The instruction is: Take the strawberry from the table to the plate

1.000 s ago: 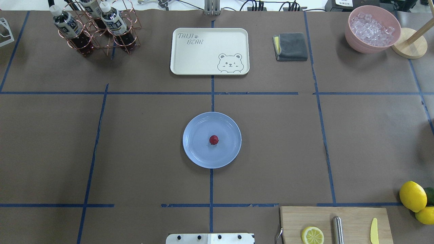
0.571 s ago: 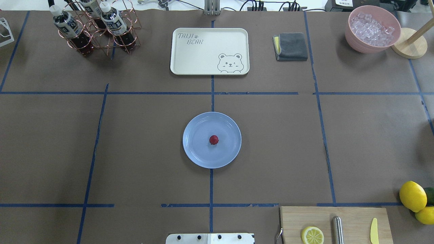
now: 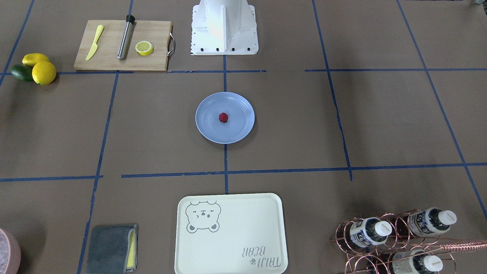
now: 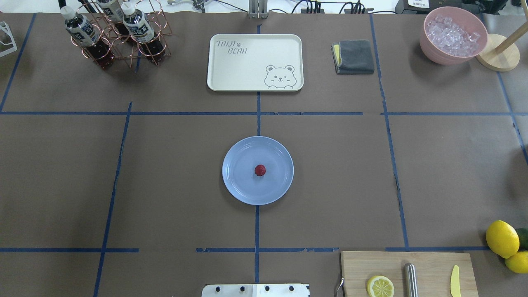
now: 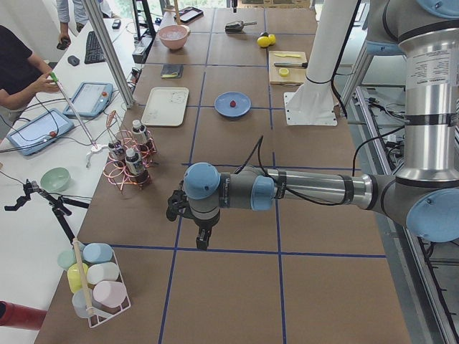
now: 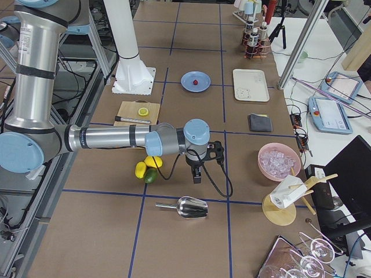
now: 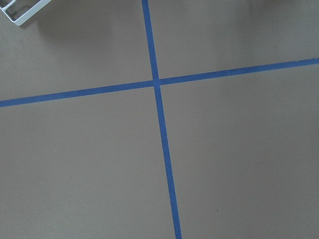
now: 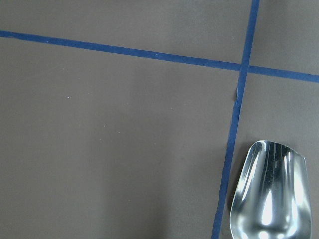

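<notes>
Strawberry, place: we see the strawberry [image 4: 260, 170] lying on the plate [image 4: 236, 183], about at its centre and clear of the rim.
Strawberry, axis: it reads as nearly round both from above and from the front. We cannot make out a long axis, or which way its tip points.
Strawberry, look: dark red, bumpy, tiny against the plate.
Plate: light blue, round, shallow and glossy, flat on the table [image 4: 165, 173].
Left gripper [image 5: 203, 240]: well apart from the plate, toward the table's end on the robot's left, pointing down over the brown paper. We cannot tell whether its fingers are parted or closed.
Right gripper [image 6: 197, 176]: well apart from the plate on the opposite side, pointing down. Again we cannot tell its grip.
</notes>
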Controlling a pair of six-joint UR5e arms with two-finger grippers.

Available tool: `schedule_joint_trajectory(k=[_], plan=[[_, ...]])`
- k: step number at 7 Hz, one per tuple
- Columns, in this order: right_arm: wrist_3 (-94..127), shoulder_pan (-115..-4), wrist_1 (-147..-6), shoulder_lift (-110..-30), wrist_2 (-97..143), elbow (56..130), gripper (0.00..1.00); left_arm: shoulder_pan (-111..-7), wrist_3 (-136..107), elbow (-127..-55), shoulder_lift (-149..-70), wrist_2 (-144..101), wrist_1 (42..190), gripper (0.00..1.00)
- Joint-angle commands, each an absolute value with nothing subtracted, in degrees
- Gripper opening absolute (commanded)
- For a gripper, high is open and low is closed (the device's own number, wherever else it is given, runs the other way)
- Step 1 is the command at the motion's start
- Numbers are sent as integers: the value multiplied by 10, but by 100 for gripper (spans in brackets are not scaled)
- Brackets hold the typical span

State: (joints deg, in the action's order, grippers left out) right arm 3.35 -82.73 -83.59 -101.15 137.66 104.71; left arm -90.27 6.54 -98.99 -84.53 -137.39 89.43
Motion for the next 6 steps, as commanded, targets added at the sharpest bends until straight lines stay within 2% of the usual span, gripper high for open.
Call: schedule_joint_trajectory(k=[1,6], plan=[[33,-828,-835,-1026,1381,1056,100,-892,65,-991,-837,-1370,890,100],[33,-839,-835,-1027,1373,1059,100,-873,65,-993,-836,-1370,885,100]])
